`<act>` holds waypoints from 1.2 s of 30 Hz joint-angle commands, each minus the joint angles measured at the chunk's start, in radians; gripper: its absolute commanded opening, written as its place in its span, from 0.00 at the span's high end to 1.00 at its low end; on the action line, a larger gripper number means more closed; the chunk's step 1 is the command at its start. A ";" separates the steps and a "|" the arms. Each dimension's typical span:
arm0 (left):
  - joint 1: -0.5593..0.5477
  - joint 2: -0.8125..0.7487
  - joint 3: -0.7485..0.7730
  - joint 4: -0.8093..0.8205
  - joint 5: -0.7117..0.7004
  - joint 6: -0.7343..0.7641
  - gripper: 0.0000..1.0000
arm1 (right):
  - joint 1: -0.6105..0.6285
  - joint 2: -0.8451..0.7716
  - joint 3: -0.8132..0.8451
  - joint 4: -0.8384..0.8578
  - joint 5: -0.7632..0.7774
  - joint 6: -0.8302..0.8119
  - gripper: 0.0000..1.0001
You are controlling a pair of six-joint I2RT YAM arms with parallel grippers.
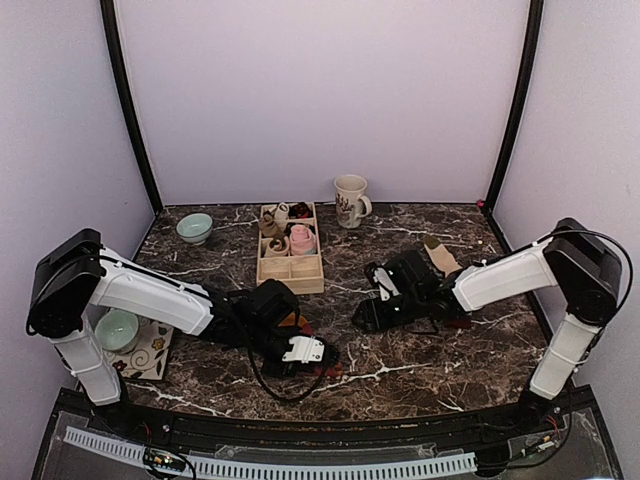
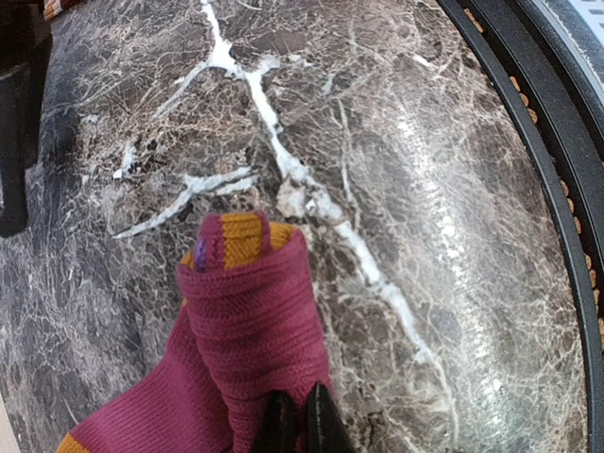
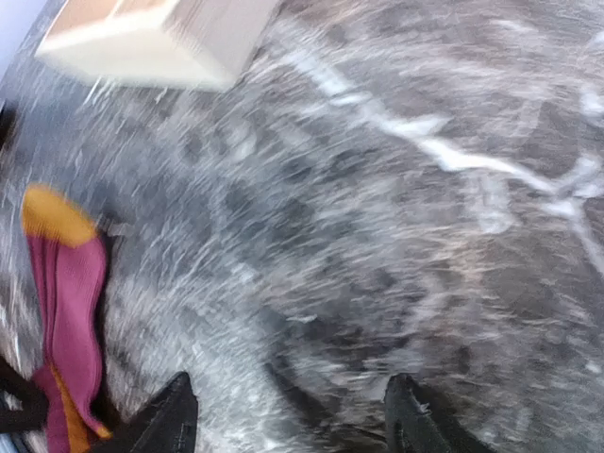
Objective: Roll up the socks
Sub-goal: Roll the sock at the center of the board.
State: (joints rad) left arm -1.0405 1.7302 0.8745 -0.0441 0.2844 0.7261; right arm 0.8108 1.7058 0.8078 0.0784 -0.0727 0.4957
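**Top view.**
- My left gripper: low on the counter, near its front edge.
- My right gripper: low over the middle of the counter, apart from the left one.
- Beige sock: lying on the counter behind my right arm.
- Wooden box: behind both grippers.

**Left wrist view.**
- Left gripper: clenched, pinching a fold of the striped sock.
- Striped sock: maroon with an orange band at the far tip, lying on the counter.

**Right wrist view (blurred).**
- Right gripper: released, jaws spread, nothing between them, bare counter beneath.
- Striped sock: at the far left, near my left finger. I cannot tell if they touch.
- Box corner: upper left.
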 commanded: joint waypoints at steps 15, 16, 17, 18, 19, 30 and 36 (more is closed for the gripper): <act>0.000 0.048 -0.044 -0.124 0.012 0.019 1.00 | 0.080 0.395 0.443 0.143 -0.475 0.019 1.00; 0.000 0.049 -0.041 -0.125 0.014 0.016 1.00 | 0.085 0.407 0.451 0.134 -0.474 0.014 1.00; 0.000 0.050 -0.041 -0.125 0.014 0.015 1.00 | 0.091 0.419 0.462 0.119 -0.469 0.005 1.00; 0.000 0.052 -0.039 -0.125 0.015 0.016 1.00 | 0.095 0.429 0.470 0.107 -0.465 -0.001 1.00; 0.000 0.055 -0.039 -0.126 0.015 0.016 1.00 | 0.097 0.439 0.476 0.092 -0.453 -0.003 1.00; 0.000 0.084 0.007 -0.164 0.030 0.038 1.00 | 0.099 0.432 0.452 -0.153 -0.162 -0.084 1.00; -0.001 0.094 0.012 -0.182 0.067 0.058 1.00 | 0.095 0.386 0.368 -0.155 -0.066 -0.043 1.00</act>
State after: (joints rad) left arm -1.0367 1.7630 0.9169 -0.0772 0.3302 0.7601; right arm 0.9180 2.1002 1.2491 0.0483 -0.3012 0.4389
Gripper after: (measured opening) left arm 0.046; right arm 0.003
